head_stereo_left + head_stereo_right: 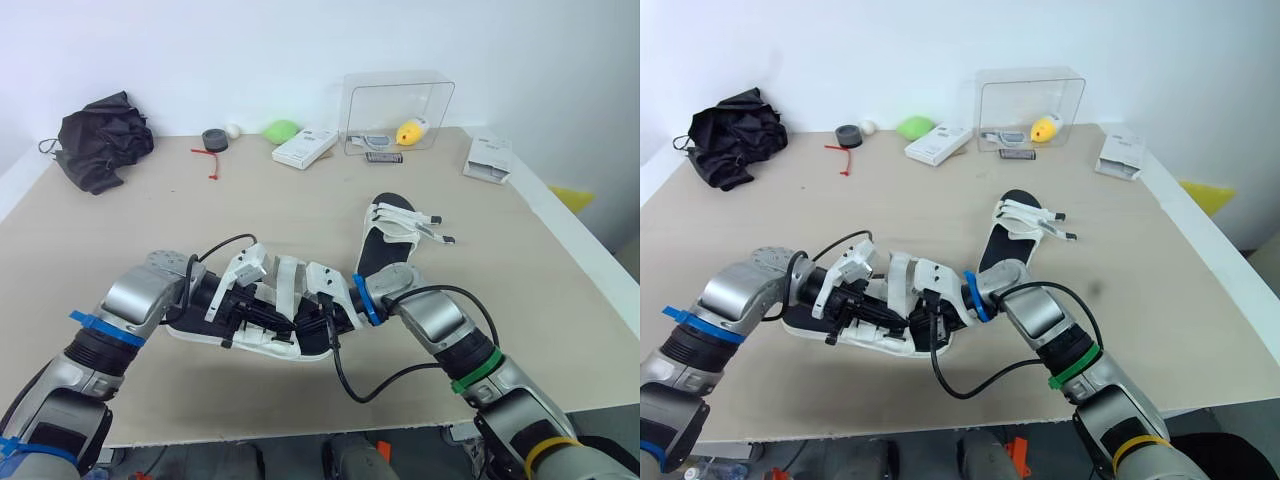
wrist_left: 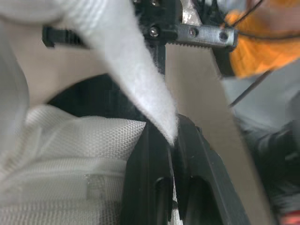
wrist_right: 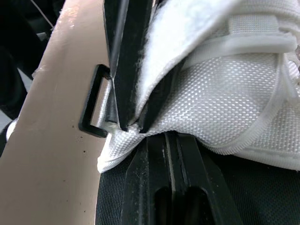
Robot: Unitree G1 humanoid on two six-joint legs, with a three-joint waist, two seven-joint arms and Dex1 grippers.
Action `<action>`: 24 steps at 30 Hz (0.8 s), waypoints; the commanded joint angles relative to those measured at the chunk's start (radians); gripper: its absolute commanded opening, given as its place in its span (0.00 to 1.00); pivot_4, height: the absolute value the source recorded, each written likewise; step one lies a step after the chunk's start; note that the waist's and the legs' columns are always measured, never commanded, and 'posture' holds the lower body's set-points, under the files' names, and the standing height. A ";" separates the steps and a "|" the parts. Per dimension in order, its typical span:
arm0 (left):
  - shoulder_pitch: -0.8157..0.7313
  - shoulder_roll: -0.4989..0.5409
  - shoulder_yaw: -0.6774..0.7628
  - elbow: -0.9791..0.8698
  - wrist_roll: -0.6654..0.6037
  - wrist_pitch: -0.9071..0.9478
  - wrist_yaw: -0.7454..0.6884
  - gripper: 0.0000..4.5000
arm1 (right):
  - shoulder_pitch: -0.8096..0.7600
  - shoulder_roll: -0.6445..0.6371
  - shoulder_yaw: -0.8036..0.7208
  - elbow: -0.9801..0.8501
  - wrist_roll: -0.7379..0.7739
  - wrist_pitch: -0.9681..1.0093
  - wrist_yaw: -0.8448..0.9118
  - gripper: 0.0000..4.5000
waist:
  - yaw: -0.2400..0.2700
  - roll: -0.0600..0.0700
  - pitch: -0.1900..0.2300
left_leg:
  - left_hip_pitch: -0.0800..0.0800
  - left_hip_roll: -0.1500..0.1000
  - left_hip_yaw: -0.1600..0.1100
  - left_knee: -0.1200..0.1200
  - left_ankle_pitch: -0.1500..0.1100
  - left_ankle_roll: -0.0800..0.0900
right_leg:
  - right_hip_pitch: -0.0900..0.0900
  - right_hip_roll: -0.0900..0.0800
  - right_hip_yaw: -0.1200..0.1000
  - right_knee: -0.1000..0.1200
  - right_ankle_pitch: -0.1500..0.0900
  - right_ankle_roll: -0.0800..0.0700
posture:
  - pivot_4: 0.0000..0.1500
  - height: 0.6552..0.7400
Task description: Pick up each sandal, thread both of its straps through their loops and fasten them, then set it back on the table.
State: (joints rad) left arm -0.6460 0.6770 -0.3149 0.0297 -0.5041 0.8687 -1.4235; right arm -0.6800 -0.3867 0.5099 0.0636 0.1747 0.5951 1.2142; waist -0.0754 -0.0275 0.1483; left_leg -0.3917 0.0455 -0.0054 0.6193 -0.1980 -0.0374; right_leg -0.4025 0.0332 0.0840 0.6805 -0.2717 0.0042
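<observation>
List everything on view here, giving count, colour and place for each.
table: one, tan, under everything
near sandal: one, white with black footbed, front edge, between both pincers
far sandal: one, white and black, right of centre, lying alone
cloth: one, black, far left corner
tape roll: one, dark, far side
tie: one, red, beside the tape roll
ball: one, white, far edge
lump: one, green, far edge
flat box: one, white, far centre
container: one, clear, far side
yellow item: one, inside the container
packet: one, white, far right
left pincer: black, shut on the near sandal's white strap
right pincer: black, shut on the near sandal's mesh
</observation>
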 commanded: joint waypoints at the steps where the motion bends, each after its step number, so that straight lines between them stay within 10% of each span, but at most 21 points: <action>1: -0.035 -0.003 0.012 -0.014 -0.061 0.168 0.027 0.03 | 0.021 -0.005 0.049 0.040 -0.038 0.025 -0.011 0.00 | -0.002 0.000 0.000 | -0.001 0.000 -0.001 0.000 -0.001 0.001 | -0.001 0.001 0.001 0.000 0.002 0.003 | 1.00 1.00; 24: -0.010 0.134 -0.133 -0.086 0.003 0.079 -0.070 0.03 | 0.022 -0.007 0.051 0.038 -0.037 0.026 -0.010 0.00 | -0.007 -0.002 0.004 | -0.002 0.003 -0.003 -0.003 -0.005 -0.001 | -0.003 0.007 0.002 0.000 -0.002 -0.003 | 1.00 1.00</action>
State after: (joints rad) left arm -0.6894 0.7744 -0.4013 -0.0429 -0.5504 0.9933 -1.4764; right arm -0.6816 -0.3761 0.5197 0.0517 0.1835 0.5944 1.2236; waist -0.0819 -0.0299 0.1526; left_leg -0.3935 0.0490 -0.0079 0.6163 -0.2027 -0.0387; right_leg -0.4057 0.0401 0.0856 0.6806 -0.2736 0.0008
